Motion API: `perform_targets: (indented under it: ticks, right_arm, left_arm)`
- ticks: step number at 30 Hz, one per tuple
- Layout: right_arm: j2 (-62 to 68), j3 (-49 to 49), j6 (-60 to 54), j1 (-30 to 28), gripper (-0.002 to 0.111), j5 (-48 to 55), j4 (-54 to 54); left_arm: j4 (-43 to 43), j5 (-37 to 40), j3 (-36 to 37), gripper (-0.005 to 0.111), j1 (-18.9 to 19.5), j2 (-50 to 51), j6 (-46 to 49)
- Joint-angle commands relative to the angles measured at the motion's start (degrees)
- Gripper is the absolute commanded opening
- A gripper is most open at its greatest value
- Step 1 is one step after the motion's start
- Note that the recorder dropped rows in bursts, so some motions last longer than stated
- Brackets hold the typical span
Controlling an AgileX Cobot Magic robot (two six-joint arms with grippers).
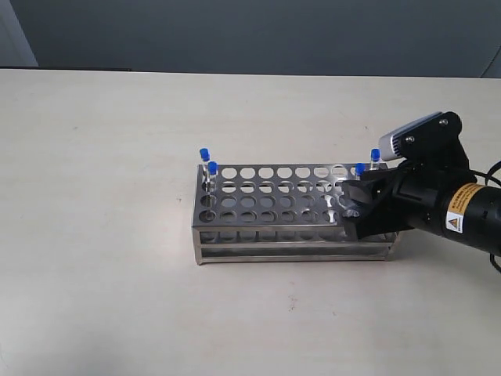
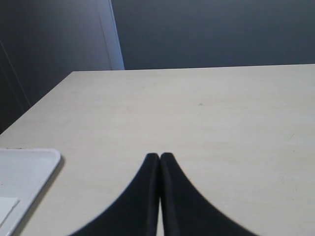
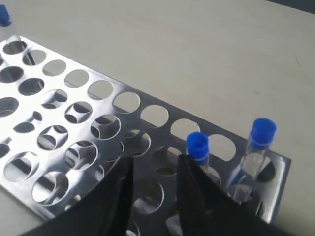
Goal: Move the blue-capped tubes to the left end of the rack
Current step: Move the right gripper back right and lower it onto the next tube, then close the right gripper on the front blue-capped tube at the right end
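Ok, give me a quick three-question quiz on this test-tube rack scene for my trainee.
1. How many blue-capped clear plastic tubes stand in the shiny stainless-steel rack?
2. True or false: the left claw grips a tube.
3. In the exterior view, the right claw hovers over the rack's: A) left end, B) middle, C) right end?
Key: 1. Four, two at each end. 2. False; it is shut and empty. 3. C.

It looks like a laboratory bench. A stainless-steel test-tube rack (image 1: 266, 192) holding small blue-capped tubes (image 1: 205, 160) stands on a plain, pale worktop (image 1: 117, 274). A bare dark grey wall (image 1: 235, 31) runs along the far side, and a white tray (image 2: 24, 177) also lies on the worktop.
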Motion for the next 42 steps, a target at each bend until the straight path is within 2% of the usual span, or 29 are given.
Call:
perform_targets:
  ticks: [1, 29, 31, 34, 35, 42]
  right_arm:
    - [0.2, 0.2, -2.5, -0.4, 0.031, -1.5, 3.4]
    - [5.7, 0.1, -2.6, -0.4, 0.031, -7.2, 4.0]
    - [5.9, 0.1, -2.6, -0.4, 0.024, -7.4, 5.0]
    - [5.9, 0.1, -2.6, -0.4, 0.003, -8.2, 5.5]
    - [5.9, 0.1, -2.7, -0.4, -0.001, -8.4, 5.5]
    - [5.9, 0.1, -2.8, -0.4, 0.0, -9.6, 5.5]
  left_arm:
    - [-0.2, -0.1, 0.1, 0.0, 0.1, -0.3, -0.3]
    - [0.0, -0.1, 0.1, 0.0, 0.1, -0.3, -0.3]
    - [0.0, -0.1, 0.1, 0.0, 0.1, -0.3, -0.3]
    - [0.0, -0.1, 0.1, 0.0, 0.1, -0.3, -0.3]
    - [0.0, -0.1, 0.1, 0.0, 0.1, -0.3, -0.3]
    - [0.0, -0.1, 0.1, 0.0, 0.1, -0.3, -0.3]
